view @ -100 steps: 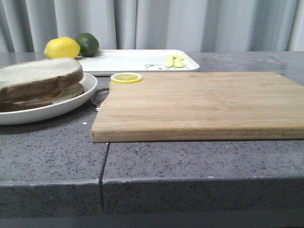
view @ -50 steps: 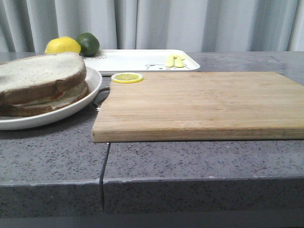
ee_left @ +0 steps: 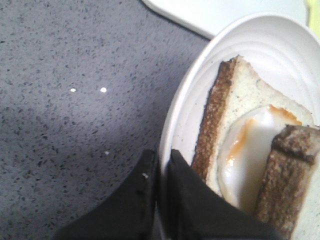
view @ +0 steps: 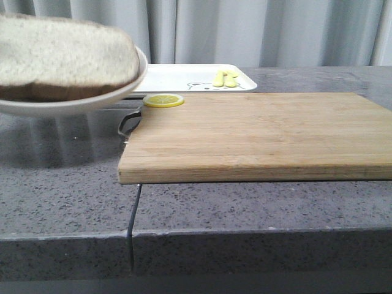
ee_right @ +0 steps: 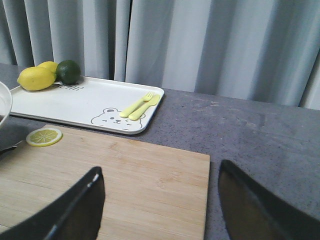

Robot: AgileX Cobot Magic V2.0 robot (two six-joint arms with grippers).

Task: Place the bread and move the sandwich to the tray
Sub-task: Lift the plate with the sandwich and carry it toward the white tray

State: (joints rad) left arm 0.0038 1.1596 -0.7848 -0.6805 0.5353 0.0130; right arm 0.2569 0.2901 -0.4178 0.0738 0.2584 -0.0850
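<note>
- the left gripper (ee_left: 161, 172) is clenched on the rim of the plate (ee_left: 186, 107), 1 dark finger on each side of the white edge.
- the plate hangs clear above the grey counter (view: 67, 184), at the front view's upper left, carrying the sandwich (view: 64, 58).
- in the left wrist view the sandwich shows a fried egg (ee_left: 252, 155) between 2 brown-crusted slices, the top bread (ee_left: 280, 175) sitting askew.
- the tray (view: 177, 76) lies on the counter beyond the wooden board (view: 257, 135), holding a lemon (ee_right: 35, 78), an avocado (ee_right: 68, 71) and yellow cutlery (ee_right: 140, 106).
- a lemon slice (view: 163, 100) rests on the board's far left corner.
- the right gripper (ee_right: 160, 205) is released, fingers wide apart above the board, holding nothing.
</note>
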